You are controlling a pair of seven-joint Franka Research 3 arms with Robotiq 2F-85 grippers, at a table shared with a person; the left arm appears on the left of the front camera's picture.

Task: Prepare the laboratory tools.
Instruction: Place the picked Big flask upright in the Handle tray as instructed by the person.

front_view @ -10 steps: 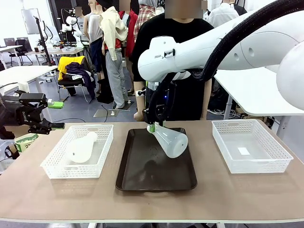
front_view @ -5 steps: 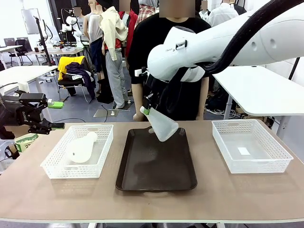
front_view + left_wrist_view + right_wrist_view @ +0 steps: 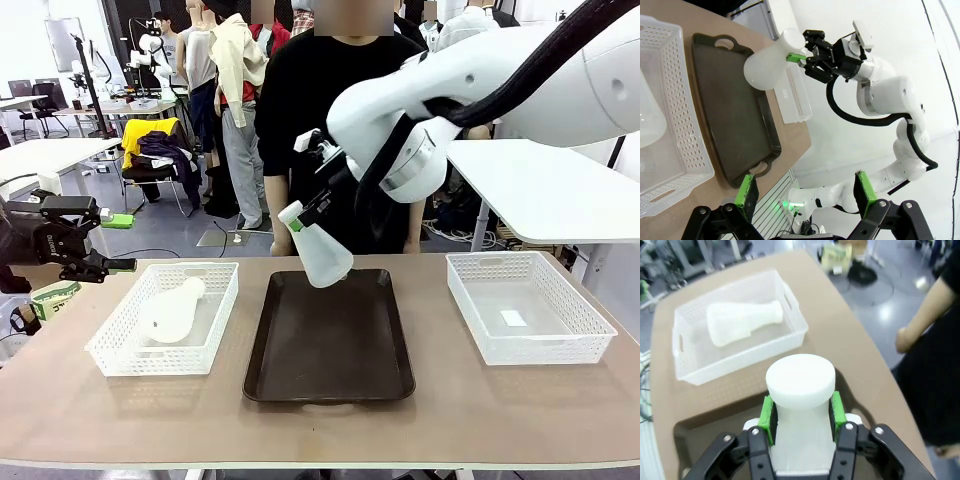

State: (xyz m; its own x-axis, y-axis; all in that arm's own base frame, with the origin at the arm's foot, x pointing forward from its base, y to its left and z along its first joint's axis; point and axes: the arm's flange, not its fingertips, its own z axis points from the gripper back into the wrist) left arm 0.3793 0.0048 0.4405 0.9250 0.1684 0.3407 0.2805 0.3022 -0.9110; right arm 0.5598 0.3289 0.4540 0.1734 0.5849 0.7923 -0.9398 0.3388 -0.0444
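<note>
One frosted flask (image 3: 322,257) hangs tilted above the far end of the dark brown tray (image 3: 330,350), neck up and to the left. My right gripper (image 3: 301,214) is shut on its neck; the right wrist view shows the neck (image 3: 800,385) clamped between the green pads (image 3: 767,415). The left wrist view shows the same flask (image 3: 767,67) held in the air. A second flask (image 3: 172,310) lies on its side in the left white basket (image 3: 110,350), also seen as the flask (image 3: 742,322) from the right wrist. My left gripper (image 3: 120,243) stays open beyond the table's left edge, fingers (image 3: 746,192) apart and nothing between them.
A white mesh basket (image 3: 590,320) at the right holds a small white slip. A person in black stands at the far edge behind the tray, one forearm (image 3: 930,315) close to the held flask. Bare tabletop (image 3: 300,430) runs along the near edge.
The right arm has carried the held flask further up and leftward. The flask's base has swung from lower right to nearly under the neck. The left arm has not moved.
</note>
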